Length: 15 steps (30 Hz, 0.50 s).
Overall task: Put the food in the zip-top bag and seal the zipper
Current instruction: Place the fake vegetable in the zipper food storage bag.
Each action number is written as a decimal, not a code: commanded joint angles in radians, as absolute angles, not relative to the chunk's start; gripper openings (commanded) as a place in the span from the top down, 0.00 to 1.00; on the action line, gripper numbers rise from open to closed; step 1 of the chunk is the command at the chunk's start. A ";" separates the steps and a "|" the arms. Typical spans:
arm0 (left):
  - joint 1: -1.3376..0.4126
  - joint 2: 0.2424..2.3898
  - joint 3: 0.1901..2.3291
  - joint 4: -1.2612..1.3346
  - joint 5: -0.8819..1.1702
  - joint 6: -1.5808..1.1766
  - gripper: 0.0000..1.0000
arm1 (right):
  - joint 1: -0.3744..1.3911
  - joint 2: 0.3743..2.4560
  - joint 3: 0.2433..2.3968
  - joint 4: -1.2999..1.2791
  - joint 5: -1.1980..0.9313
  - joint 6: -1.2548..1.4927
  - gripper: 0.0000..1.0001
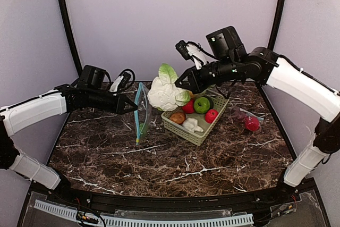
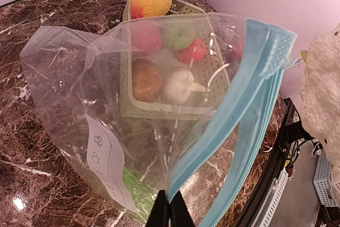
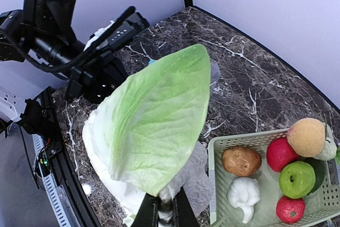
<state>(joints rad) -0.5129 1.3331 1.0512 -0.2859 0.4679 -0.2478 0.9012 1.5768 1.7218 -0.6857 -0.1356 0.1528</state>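
We are pinching the zip-top bag (image 1: 141,111) upright by its rim with clenched left fingers (image 2: 158,215), right fingers (image 3: 147,213) grasping the cauliflower (image 1: 162,95) aloft just right of it, next probably needing leftward lowering into the mouth.

In the left wrist view the cauliflower (image 2: 321,94) is cut off by the right edge, the marks on the white label (image 2: 109,163) of the bag (image 2: 58,73) are too small to read, and the food (image 2: 178,84) in the basket (image 2: 187,7) at frame centre blurs behind the film.
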 commanded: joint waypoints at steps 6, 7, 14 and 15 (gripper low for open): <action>-0.506 1.367 1.056 -0.284 0.604 -0.285 0.99 | 1.029 1.558 1.657 -0.492 -0.177 0.011 1.00; -0.506 1.381 1.069 -0.291 0.639 -0.286 0.99 | 1.048 1.554 1.640 -0.467 -0.178 -0.030 1.00; -0.506 1.440 1.099 -0.285 0.829 -0.375 0.99 | 1.120 1.578 1.661 -0.457 -0.154 -0.188 1.00; -0.506 1.442 1.091 -0.274 0.865 -0.410 0.99 | 1.130 1.580 1.663 -0.451 -0.153 -0.204 1.00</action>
